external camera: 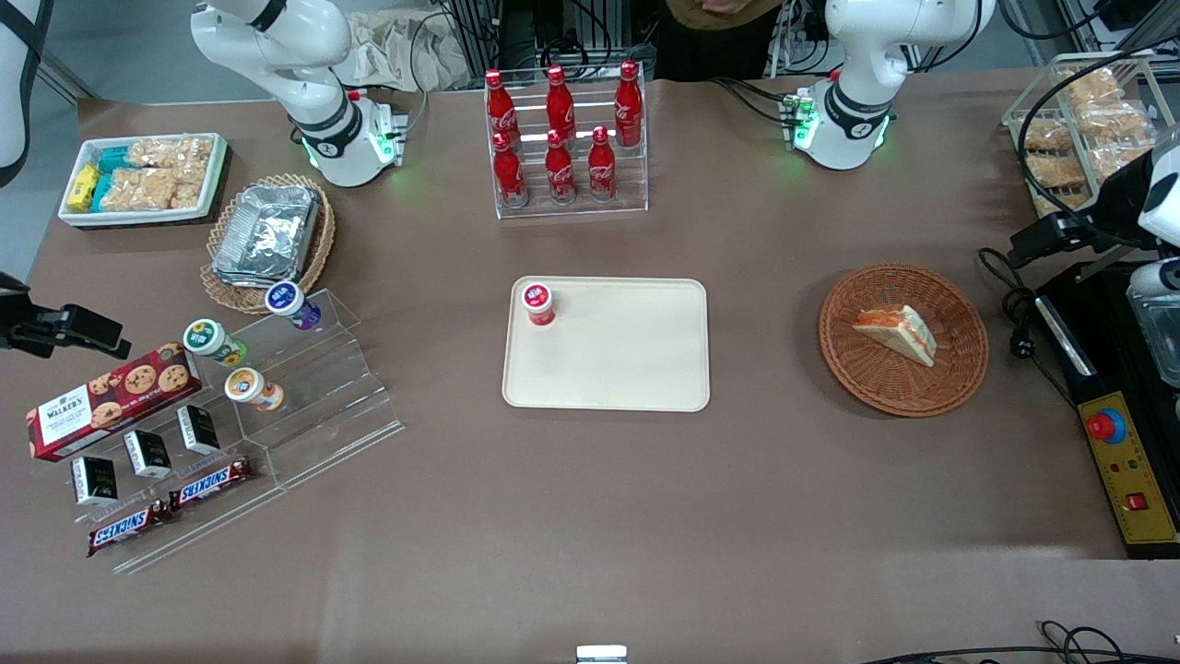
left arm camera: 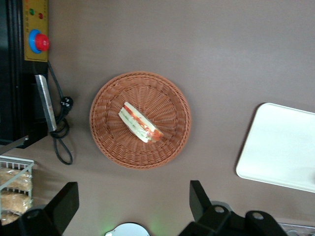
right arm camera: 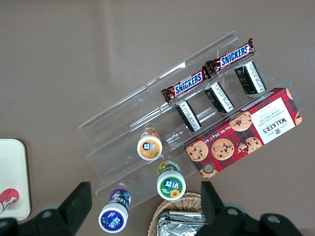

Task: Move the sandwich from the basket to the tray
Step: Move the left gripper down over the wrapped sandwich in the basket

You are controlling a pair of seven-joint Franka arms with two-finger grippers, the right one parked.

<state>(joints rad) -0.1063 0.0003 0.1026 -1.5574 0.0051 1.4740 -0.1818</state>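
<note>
Sandwich (external camera: 896, 334): a pale wedge with orange-red and green filling along the cut edge, lying flat in the wicker basket (external camera: 959, 373), ungrasped. The gripper (left arm camera: 129, 201) is held high above the basket, jaws spread wide and empty. The tray (external camera: 636, 369), toward the counter's middle, carries one red-capped bottle (external camera: 537, 303).

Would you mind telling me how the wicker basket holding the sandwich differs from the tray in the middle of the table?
The basket is round, reddish-brown and woven; the tray is rectangular, cream and smooth. The basket holds the sandwich lying on its side; the tray carries only a small red-capped bottle standing in one corner. Both are shallow and rest flat on the brown table. The claw is open, hovering above the table beside the basket.
</note>
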